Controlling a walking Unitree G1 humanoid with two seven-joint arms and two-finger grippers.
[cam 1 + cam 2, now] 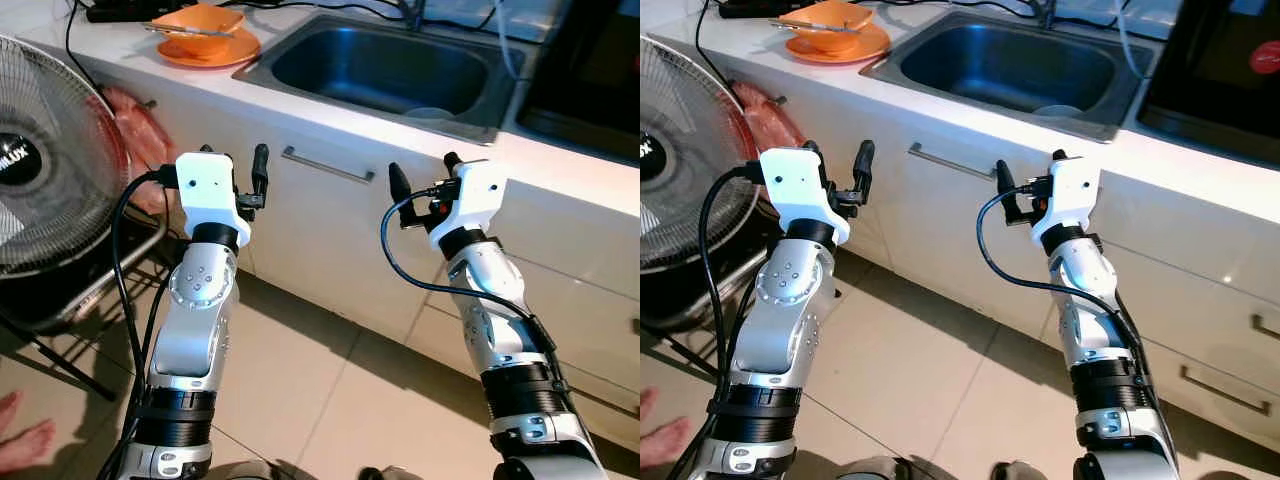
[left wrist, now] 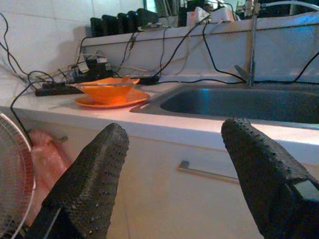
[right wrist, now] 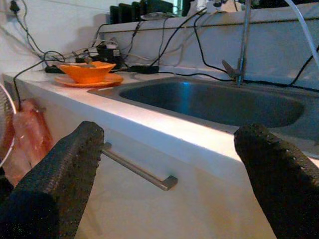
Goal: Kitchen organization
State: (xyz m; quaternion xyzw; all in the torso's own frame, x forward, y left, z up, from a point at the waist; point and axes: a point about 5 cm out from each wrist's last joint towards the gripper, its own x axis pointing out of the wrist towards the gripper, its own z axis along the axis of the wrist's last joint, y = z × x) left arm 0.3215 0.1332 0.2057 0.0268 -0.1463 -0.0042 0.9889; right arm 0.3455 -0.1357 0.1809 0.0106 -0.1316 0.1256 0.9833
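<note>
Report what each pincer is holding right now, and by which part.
Nothing is held. The left pincer and right pincer both stand open and empty in front of the white cabinet drawer with its metal bar handle.

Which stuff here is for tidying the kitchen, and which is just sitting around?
Probably for the job:
orange bowl on the orange plate
sink
drawer handle
left gripper and right gripper, both open and empty

Just around:
fan
cables
pink bag
</note>
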